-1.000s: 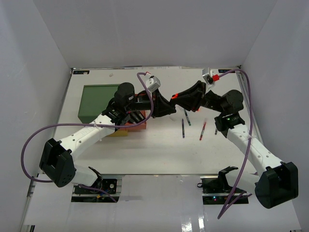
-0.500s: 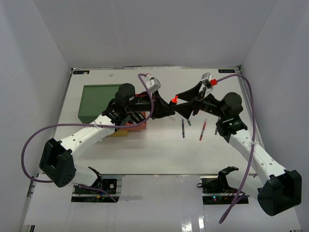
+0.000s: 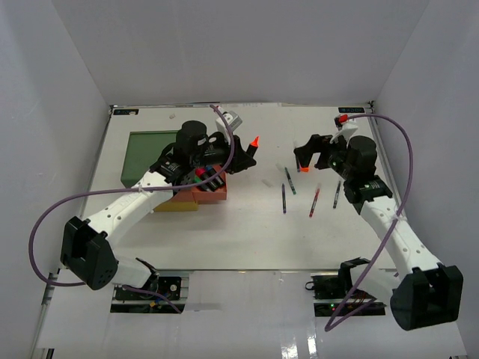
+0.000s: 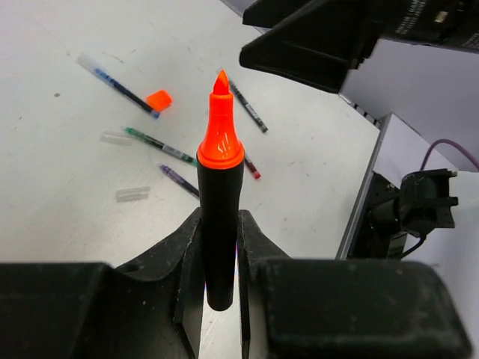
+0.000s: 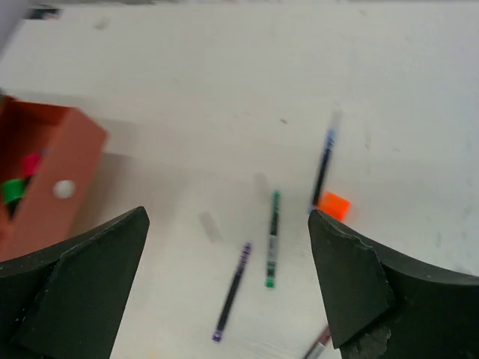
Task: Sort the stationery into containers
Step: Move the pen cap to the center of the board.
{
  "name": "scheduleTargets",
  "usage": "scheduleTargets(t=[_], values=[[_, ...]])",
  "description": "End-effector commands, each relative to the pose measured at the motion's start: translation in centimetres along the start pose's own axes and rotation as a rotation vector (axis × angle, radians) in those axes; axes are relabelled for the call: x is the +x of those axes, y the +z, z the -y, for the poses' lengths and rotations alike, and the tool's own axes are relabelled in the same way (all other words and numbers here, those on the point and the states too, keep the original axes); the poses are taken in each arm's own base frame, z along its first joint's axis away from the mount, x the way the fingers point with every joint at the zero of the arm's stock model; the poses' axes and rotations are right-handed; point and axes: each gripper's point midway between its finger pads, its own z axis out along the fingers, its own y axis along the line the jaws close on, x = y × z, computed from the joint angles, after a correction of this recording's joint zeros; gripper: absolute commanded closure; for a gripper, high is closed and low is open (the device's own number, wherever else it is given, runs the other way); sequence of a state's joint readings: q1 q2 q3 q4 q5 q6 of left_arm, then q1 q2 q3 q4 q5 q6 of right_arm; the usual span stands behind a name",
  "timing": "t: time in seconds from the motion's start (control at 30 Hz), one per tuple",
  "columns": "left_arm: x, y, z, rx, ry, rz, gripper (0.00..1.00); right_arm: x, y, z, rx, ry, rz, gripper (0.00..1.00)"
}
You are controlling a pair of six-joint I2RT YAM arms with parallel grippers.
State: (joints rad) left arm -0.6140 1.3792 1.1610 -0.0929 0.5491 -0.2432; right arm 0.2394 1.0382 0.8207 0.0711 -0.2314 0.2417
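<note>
Just parted: uncapped orange highlighter (image 4: 220, 202) clamped in left gripper (image 4: 219, 233); right gripper (image 5: 228, 224) wide open, empty; cap (image 5: 334, 204) loose among pens (image 5: 272, 239); cap likely next.

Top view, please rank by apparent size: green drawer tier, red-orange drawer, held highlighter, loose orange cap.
1. green drawer tier
2. red-orange drawer, partly under the left arm
3. highlighter, raised in the left tool, so nearer the camera, yet clearly smaller than the drawer
4. orange cap, smallest
</note>
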Motion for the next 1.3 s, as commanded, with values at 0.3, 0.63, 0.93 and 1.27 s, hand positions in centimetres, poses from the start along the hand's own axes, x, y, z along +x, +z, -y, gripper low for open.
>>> scheduleTargets(t=[0.3, 0.63, 0.93, 1.27], values=[[1.7, -1.6, -2.2, -0.141, 0.038, -0.044, 1.00, 9.1, 5.5, 11.8, 0.423, 0.000, -0.367, 0.22], [2.2, -1.9, -3.4, -0.201, 0.047, -0.051, 1.00, 12.0, 9.2, 14.2, 0.510, 0.083, -0.425, 0.37], [2.2, -2.0, -3.6, -0.215, 0.054, -0.052, 1.00, 14.2, 10.7, 14.8, 0.539, 0.103, -0.470, 0.43], [2.8, -1.7, -3.9, -0.213, 0.047, -0.068, 1.00, 15.9, 11.1, 15.3, 0.559, 0.102, -0.504, 0.43]])
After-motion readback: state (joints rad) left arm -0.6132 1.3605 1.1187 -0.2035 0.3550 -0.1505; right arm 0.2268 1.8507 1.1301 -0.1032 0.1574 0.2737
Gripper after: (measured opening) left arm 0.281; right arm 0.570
